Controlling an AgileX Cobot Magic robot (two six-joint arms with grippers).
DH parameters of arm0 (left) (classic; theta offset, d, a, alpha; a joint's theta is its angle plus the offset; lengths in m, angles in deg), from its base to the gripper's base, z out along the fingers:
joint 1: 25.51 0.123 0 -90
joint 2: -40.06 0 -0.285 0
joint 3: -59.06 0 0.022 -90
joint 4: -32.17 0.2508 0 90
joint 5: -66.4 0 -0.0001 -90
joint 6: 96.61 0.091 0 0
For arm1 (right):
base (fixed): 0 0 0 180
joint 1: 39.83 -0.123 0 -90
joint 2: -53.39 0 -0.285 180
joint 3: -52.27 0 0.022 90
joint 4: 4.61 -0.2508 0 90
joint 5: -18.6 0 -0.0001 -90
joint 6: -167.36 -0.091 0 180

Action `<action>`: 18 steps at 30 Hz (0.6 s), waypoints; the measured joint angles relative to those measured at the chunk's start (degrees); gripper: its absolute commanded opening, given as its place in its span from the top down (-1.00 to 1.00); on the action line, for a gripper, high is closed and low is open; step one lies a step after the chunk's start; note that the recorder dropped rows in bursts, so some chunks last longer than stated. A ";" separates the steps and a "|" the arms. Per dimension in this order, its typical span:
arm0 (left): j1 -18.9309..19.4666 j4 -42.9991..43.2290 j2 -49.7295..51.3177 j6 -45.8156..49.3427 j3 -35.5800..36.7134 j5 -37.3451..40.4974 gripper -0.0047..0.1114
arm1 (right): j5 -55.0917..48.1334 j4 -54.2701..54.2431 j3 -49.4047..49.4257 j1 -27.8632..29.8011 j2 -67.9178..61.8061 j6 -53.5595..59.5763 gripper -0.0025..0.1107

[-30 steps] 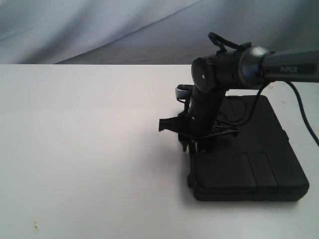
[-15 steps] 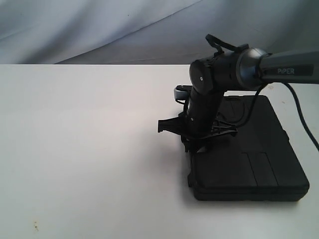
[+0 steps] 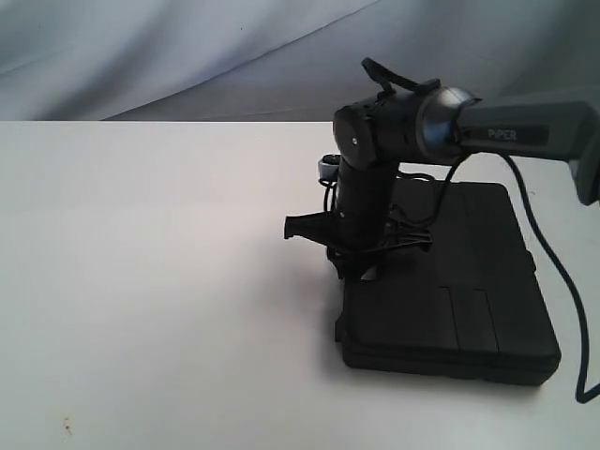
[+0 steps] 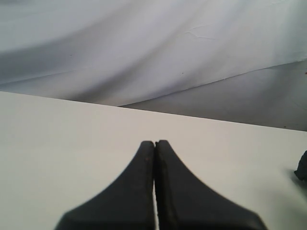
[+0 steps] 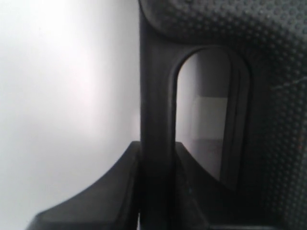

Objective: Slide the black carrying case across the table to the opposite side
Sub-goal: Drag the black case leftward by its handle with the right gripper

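The black carrying case (image 3: 450,291) lies flat on the white table (image 3: 159,281), right of centre in the exterior view. My right gripper (image 3: 352,270) points down at the case's left edge and is shut on the case's handle (image 5: 156,120), a black bar running up between the two fingers (image 5: 110,191). The case's dimpled black shell (image 5: 268,72) fills the far side of the right wrist view. My left gripper (image 4: 154,143) is shut with nothing in it, hovering over bare tabletop; it does not show in the exterior view.
A grey cloth backdrop (image 3: 187,56) hangs behind the table's far edge. A black cable (image 3: 553,272) loops down from the right arm past the case's right side. Wide bare white tabletop stretches left of the case.
My right gripper has moved left with the handle in it, and the case has slid left with it by a small amount. The left arm has not shown in these frames.
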State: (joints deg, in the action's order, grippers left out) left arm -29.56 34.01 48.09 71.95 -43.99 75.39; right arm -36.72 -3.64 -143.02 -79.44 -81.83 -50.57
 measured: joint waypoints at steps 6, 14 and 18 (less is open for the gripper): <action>0.00 0.00 0.00 0.00 0.00 0.00 0.92 | -2.04 0.31 -4.08 -1.30 -2.24 -2.18 0.96; 0.00 0.00 0.00 0.00 0.00 0.00 0.92 | -5.14 0.72 -10.31 -2.77 -5.61 -3.54 0.96; 0.00 0.00 0.00 0.00 0.00 0.00 0.92 | -7.30 0.88 -13.88 -3.29 -7.30 -3.68 0.96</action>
State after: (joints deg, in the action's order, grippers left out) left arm -29.56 34.01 48.09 71.95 -43.99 75.39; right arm -44.02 -2.76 -156.90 -82.73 -89.13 -54.25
